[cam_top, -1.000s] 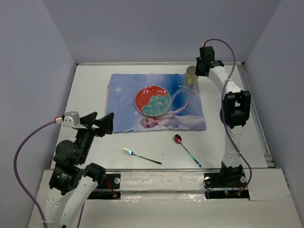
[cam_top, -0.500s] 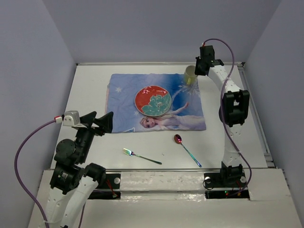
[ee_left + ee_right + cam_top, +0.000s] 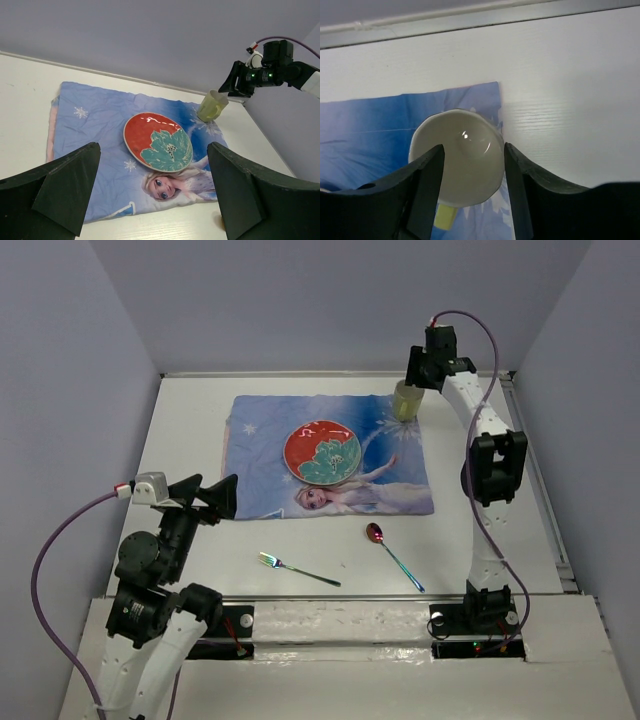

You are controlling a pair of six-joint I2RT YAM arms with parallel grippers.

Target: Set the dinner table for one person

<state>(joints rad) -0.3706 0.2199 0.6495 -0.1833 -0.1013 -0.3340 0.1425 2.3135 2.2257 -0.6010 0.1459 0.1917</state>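
Right fingers point(image 3: 420, 195) parted just above the cup point(image 3: 462, 160), upright on the mat point(image 3: 260, 450) near the far edge of the surface point(image 3: 190, 420), left fingers point(image 3: 55, 190) spread wide and empty, so best lift straight up clear of the rim before going for the spoon point(image 3: 385, 543).

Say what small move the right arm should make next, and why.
Probably lift the right tool straight up: its jaws stand apart over the yellow cup, upright on the placemat's far right corner. The spoon and fork lie on the bare table, not yet placed.
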